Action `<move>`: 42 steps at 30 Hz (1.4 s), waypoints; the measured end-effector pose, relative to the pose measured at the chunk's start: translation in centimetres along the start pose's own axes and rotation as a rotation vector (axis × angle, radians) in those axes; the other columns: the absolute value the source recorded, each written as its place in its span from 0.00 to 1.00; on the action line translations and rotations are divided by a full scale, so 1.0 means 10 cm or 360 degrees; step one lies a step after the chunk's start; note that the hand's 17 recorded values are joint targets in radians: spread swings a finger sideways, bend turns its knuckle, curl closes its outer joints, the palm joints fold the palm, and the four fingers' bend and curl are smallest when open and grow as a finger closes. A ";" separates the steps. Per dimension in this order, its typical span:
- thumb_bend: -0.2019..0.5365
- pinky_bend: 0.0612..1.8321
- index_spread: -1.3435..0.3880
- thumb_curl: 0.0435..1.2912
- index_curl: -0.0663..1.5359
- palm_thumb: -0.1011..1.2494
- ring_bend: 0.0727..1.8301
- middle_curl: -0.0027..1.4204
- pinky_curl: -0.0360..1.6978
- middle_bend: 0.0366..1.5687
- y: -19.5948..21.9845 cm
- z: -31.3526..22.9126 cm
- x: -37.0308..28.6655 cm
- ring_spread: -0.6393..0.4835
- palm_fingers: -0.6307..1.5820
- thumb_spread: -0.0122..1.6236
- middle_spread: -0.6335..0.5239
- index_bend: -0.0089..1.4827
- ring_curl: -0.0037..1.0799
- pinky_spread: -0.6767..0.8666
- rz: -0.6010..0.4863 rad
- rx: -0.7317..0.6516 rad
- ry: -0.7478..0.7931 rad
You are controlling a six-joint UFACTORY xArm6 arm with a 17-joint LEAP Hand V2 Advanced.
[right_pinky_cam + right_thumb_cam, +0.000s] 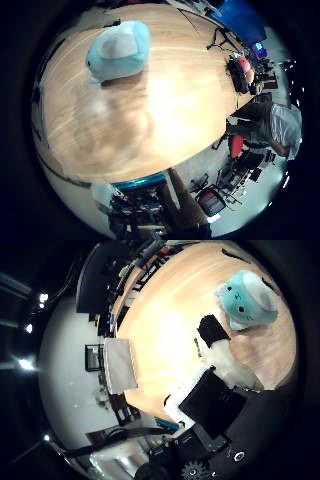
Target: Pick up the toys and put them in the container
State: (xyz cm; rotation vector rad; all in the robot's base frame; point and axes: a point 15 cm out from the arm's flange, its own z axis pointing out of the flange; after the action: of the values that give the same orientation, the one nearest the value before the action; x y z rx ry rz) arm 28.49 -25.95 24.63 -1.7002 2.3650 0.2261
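Teal plush toy lying on wooden table; hand above table, fingers extended, holding nothing; fingertip near toy.

- A light wooden surface with a visible grain fills most of both palm views.
- A teal and white plush toy lies directly on the surface, near one edge; in the thumb side view a small face shows on its teal part.
- The wood around the toy is bare, with a bright glare near the middle.
- At the far edge of the surface, well apart from the toy, lies a dark object with a red part; what it is cannot be told.
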 end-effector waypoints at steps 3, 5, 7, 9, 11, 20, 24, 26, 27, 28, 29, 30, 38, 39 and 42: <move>0.25 0.37 0.45 0.34 0.30 0.53 0.34 0.20 0.02 0.10 -0.08 0.05 0.07 0.33 0.52 0.67 0.29 0.16 0.16 0.46 0.0007 -0.0002 0.0000; 0.25 0.37 0.45 0.34 0.30 0.53 0.34 0.20 0.02 0.10 -0.11 0.09 0.10 0.33 0.52 0.67 0.29 0.16 0.16 0.46 0.0010 -0.0009 -0.0004; 0.24 0.37 0.45 0.33 0.30 0.53 0.34 0.20 0.02 0.10 -0.15 0.14 0.13 0.33 0.52 0.67 0.29 0.16 0.16 0.47 0.0013 -0.0010 -0.0002; 0.24 0.37 0.45 0.33 0.30 0.53 0.34 0.20 0.02 0.10 -0.20 0.17 0.16 0.33 0.52 0.67 0.29 0.16 0.16 0.47 0.0013 -0.0002 0.0006; 0.25 0.37 0.45 0.34 0.30 0.54 0.34 0.20 0.02 0.10 -0.22 0.21 0.18 0.33 0.52 0.67 0.29 0.15 0.16 0.47 0.0018 -0.0008 0.0003; 0.25 0.40 0.45 0.34 0.29 0.57 0.35 0.20 0.02 0.09 -0.30 0.30 0.19 0.32 0.52 0.66 0.29 0.14 0.17 0.47 0.0019 -0.0007 -0.0003; 0.27 0.44 0.44 0.35 0.30 0.62 0.38 0.19 0.02 0.09 -0.35 0.29 0.18 0.28 0.58 0.66 0.27 0.15 0.18 0.42 0.0013 0.0003 -0.0002; 0.28 0.53 0.44 0.36 0.28 0.66 0.45 0.20 0.04 0.12 -0.37 0.29 0.17 0.24 0.72 0.66 0.22 0.11 0.20 0.30 0.0021 0.0013 -0.0016; 0.29 0.56 0.44 0.37 0.28 0.68 0.46 0.21 0.05 0.14 -0.39 0.29 0.14 0.23 0.78 0.66 0.19 0.12 0.21 0.24 0.0030 0.0027 -0.0035; 0.30 0.58 0.44 0.38 0.30 0.70 0.49 0.23 0.07 0.19 -0.42 0.29 0.11 0.23 0.85 0.66 0.17 0.15 0.25 0.19 0.0042 0.0048 -0.0062; 0.30 0.60 0.44 0.39 0.32 0.72 0.50 0.25 0.09 0.22 -0.45 0.27 0.08 0.23 0.87 0.66 0.16 0.16 0.27 0.16 0.0052 0.0071 -0.0088; 0.32 0.62 0.44 0.40 0.34 0.74 0.52 0.28 0.11 0.27 -0.48 0.26 0.05 0.24 0.90 0.66 0.16 0.19 0.30 0.16 0.0067 0.0094 -0.0114; 0.36 0.77 0.44 0.47 0.50 0.85 0.66 0.45 0.20 0.58 -0.65 -0.03 0.05 0.28 0.87 0.63 0.17 0.48 0.43 0.23 0.0101 0.0195 -0.0167; 0.36 0.78 0.44 0.49 0.52 0.86 0.68 0.48 0.21 0.62 -0.66 -0.04 0.05 0.28 0.86 0.62 0.17 0.52 0.45 0.24 0.0098 0.0187 -0.0175; 0.36 0.81 0.46 0.52 0.58 0.87 0.72 0.53 0.23 0.70 -0.68 -0.07 0.07 0.29 0.83 0.61 0.20 0.61 0.50 0.27 0.0101 0.0154 -0.0205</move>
State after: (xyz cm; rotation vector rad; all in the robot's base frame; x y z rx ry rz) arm 34.67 -28.91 25.19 -1.5221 2.2989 0.2207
